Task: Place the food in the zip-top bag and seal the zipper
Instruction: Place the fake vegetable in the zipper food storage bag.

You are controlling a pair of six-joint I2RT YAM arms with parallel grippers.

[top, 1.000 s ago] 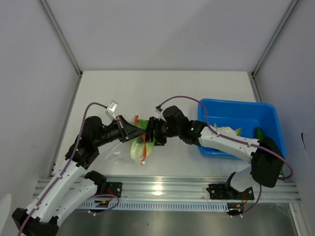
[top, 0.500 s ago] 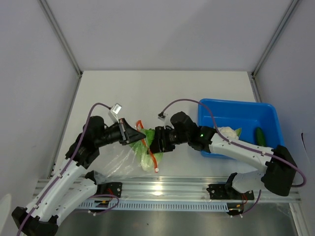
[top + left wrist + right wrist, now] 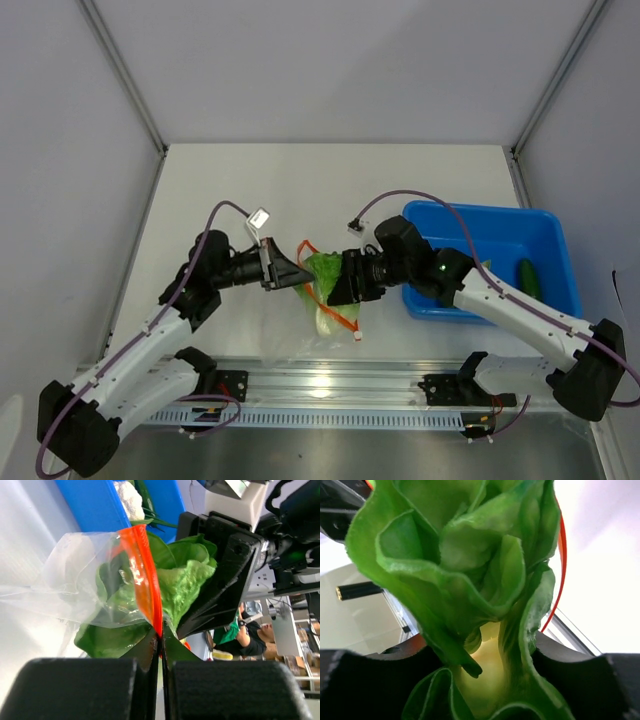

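Green food [image 3: 326,272] and zip-top bag [image 3: 70,582] have shifted rightward, still gripped.

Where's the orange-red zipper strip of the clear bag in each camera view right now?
Top external: thin orange-red plastic zipper strip, centre, looping beside the leafy green vegetable.
Left wrist: strip centre, running up from the bottom.
Right wrist: strip, thin arc along the right edge.
Shared landmark: that vegetable.
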